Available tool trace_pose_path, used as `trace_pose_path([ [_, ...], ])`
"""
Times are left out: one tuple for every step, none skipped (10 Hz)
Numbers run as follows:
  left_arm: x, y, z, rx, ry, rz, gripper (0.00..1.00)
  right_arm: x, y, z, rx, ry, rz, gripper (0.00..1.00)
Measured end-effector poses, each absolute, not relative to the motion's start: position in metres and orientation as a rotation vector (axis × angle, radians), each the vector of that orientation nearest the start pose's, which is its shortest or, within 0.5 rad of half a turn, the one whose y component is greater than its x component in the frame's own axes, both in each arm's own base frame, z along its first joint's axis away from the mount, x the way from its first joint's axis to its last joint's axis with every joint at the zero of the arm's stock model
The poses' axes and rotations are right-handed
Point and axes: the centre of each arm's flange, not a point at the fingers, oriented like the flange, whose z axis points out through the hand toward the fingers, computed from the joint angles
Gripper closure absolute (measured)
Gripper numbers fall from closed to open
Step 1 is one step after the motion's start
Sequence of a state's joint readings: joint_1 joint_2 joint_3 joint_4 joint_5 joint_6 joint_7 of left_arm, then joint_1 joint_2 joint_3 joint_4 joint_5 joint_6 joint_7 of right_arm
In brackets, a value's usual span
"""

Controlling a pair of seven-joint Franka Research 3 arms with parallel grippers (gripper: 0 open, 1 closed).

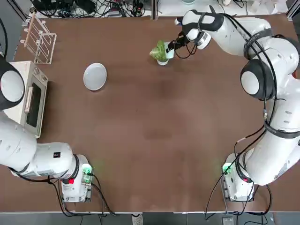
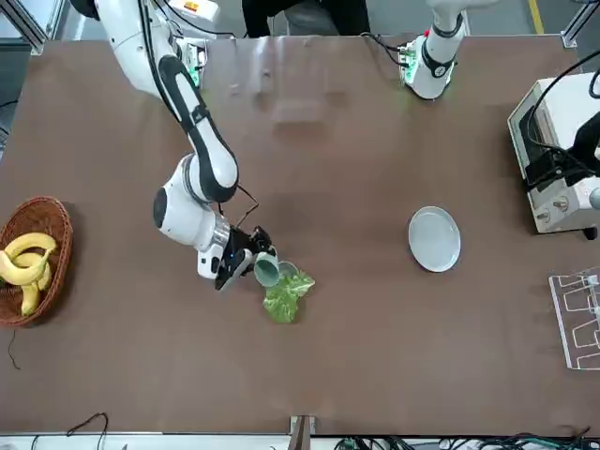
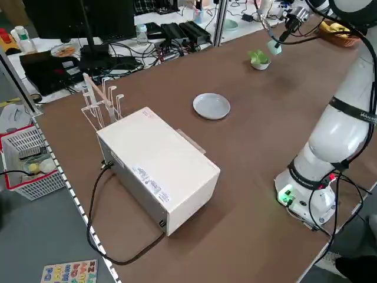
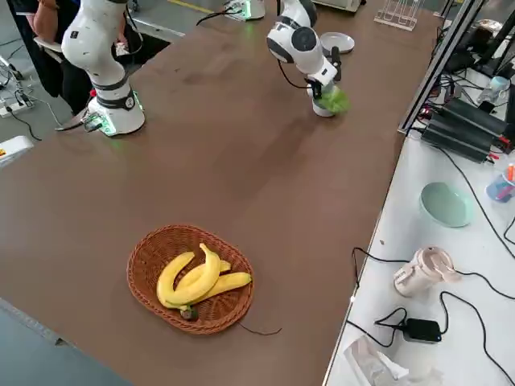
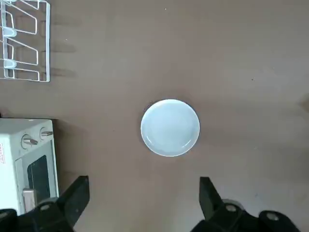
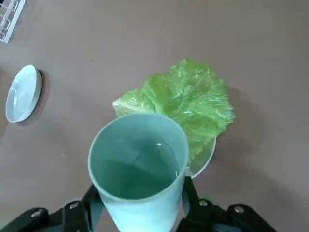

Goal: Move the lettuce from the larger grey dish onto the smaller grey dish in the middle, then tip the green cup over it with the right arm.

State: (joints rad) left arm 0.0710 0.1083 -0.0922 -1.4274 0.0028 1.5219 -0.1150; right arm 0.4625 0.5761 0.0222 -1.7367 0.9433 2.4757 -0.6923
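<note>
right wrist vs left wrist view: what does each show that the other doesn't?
Only the right wrist view shows the green cup gripped in the right gripper, tilted with its mouth toward the lettuce, which lies in the smaller grey dish.

Only the left wrist view shows the open left gripper with nothing in it, the white oven and the whole wire rack.

Both show the larger grey dish, bare, on the brown table, and the right wrist view catches a corner of the rack.
</note>
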Motion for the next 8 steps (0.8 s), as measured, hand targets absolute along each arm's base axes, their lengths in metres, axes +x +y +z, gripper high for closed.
trace_pose_path([
  [0.583,-0.009,0.626,-3.144,-0.149,0.022,0.0,0.608,0.315,0.262,-2.444,-0.535,-0.25,0.32],
  [0.583,-0.009,0.626,-3.144,-0.148,0.022,0.0,0.611,0.312,0.263,-2.446,-0.5,-0.226,0.32],
  [0.583,-0.01,0.626,-3.145,-0.146,0.022,0.0,0.614,0.311,0.264,-2.445,-0.47,-0.203,0.32],
  [0.583,-0.012,0.626,-3.145,-0.141,0.022,0.0,0.615,0.312,0.265,-2.443,-0.447,-0.189,0.32],
  [0.583,-0.012,0.626,-3.145,-0.138,0.022,0.0,0.616,0.313,0.264,-2.445,-0.43,-0.18,0.32],
  [0.583,-0.012,0.626,-3.145,-0.138,0.022,0.0,0.617,0.315,0.261,-2.448,-0.417,-0.173,0.32],
  [0.583,-0.012,0.626,-3.145,-0.139,0.022,0.0,0.617,0.316,0.259,-2.45,-0.406,-0.166,0.32],
  [0.583,-0.012,0.626,-3.145,-0.139,0.022,0.0,0.618,0.317,0.258,-2.449,-0.389,-0.156,0.32],
])
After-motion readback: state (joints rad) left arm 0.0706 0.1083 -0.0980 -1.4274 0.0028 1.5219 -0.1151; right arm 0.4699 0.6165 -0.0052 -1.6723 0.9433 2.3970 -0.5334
